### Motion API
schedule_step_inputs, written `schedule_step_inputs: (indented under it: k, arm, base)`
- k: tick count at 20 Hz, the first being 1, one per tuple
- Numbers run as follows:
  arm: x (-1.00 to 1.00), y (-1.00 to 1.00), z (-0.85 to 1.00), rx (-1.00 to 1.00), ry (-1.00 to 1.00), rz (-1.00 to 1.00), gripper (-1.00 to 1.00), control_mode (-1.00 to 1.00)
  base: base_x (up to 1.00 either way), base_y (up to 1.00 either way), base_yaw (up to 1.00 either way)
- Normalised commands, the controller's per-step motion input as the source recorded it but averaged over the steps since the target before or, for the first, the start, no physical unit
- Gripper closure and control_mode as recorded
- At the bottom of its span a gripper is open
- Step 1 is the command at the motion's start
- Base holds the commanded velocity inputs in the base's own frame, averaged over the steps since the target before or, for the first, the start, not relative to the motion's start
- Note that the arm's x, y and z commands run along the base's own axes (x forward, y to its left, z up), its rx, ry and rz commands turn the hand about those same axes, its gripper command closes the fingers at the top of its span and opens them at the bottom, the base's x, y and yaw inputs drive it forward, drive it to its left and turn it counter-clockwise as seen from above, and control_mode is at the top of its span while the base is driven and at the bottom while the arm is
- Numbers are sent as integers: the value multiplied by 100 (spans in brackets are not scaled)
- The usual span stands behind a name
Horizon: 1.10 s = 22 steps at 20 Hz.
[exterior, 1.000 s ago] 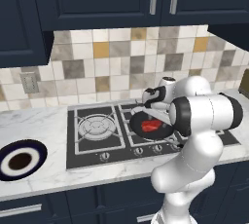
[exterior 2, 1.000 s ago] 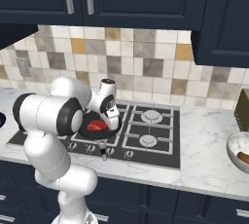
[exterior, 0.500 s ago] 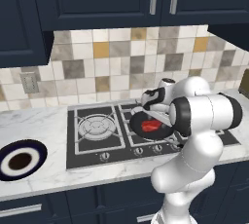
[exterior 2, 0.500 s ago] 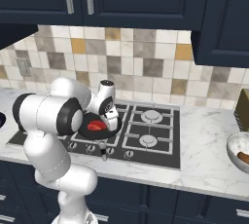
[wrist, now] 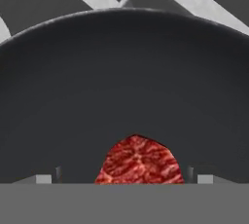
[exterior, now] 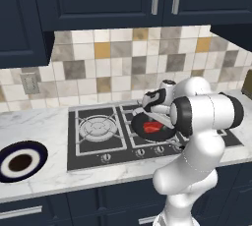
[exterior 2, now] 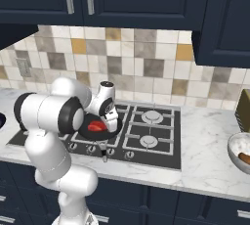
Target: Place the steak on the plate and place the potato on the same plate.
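Note:
The steak (wrist: pixel 138 162) is a small bright-red slab lying in a black frying pan (wrist: pixel 121 82) on the hob's middle burner; it also shows as the steak (exterior: pixel 152 127) and the steak (exterior 2: pixel 97 126). My gripper (wrist: pixel 124 179) is open and hangs low over the pan, one fingertip on each side of the steak, holding nothing. From the base it appears as the gripper (exterior: pixel 150 114) and the gripper (exterior 2: pixel 105 118). The plate (exterior: pixel 35 149), navy-rimmed, rests on the counter far left. The potato (exterior 2: pixel 245 159) lies in a glass bowl at the far right.
The black hob (exterior: pixel 93 136) has a bare left burner between pan and plate. The pan's handle (exterior 2: pixel 104 151) sticks out toward the counter's front edge. The glass bowl (exterior 2: pixel 235 146) sits on the marble counter (exterior 2: pixel 205 136). A tiled wall runs behind, with dark cabinets overhead.

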Motion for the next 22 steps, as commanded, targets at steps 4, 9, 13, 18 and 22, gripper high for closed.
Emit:
schedule_step_inputs:
  k: [4, 9, 13, 18, 22]
  arm:
    - [0, 0, -29, 0, 9, 0, -100, -100]
    - [0, 0, -20, 0, 9, 0, 100, -100]
    - [0, 0, 0, 0, 0, 0, 100, -100]
    - [0, 0, 0, 0, 0, 0, 100, -100]
    - [-9, 0, 25, 0, -5, -1, 100, -100]
  base:
    - [0, 0, 0]
    - [0, 0, 0]
    - [0, 0, 0]
    - [0, 0, 0]
    - [0, 0, 0]
